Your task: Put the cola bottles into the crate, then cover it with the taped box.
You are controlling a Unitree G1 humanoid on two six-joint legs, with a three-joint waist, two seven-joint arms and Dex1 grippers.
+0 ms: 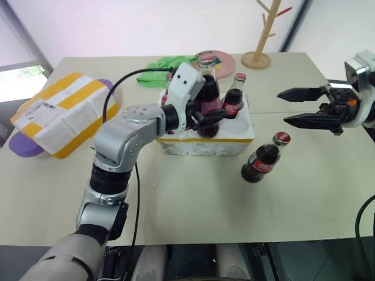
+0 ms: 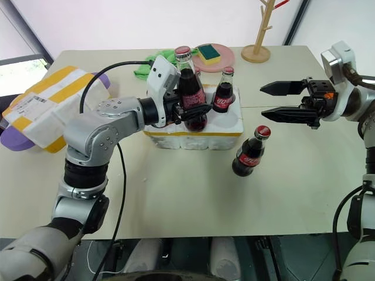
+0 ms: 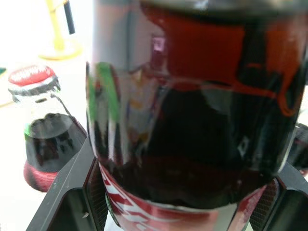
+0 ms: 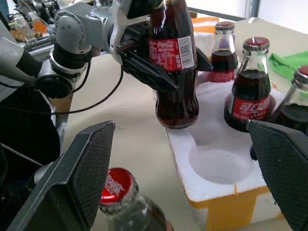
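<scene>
My left gripper [image 1: 214, 116] is shut on a cola bottle [image 1: 206, 96], gripping it around the lower body. The bottle stands upright with its base over a front well of the crate [image 1: 205, 145]; whether it touches the foam I cannot tell. In the crate stand three more bottles, all with red caps [image 4: 252, 82], and one front well [image 4: 219, 163] is empty. Another cola bottle [image 1: 263, 159] stands on the table to the right of the crate. Above it and farther right hangs my right gripper [image 1: 282, 107], open and pointing at the crate. The taped box [image 1: 61, 114] lies at the far left.
A purple object [image 1: 23, 145] lies under the taped box. Behind the crate are a green cloth [image 1: 167, 61] and a pink plate with a sponge [image 2: 214, 55]. A wooden branch stand [image 1: 261, 35] is at the back right. A black cable [image 1: 126, 79] arcs over my left arm.
</scene>
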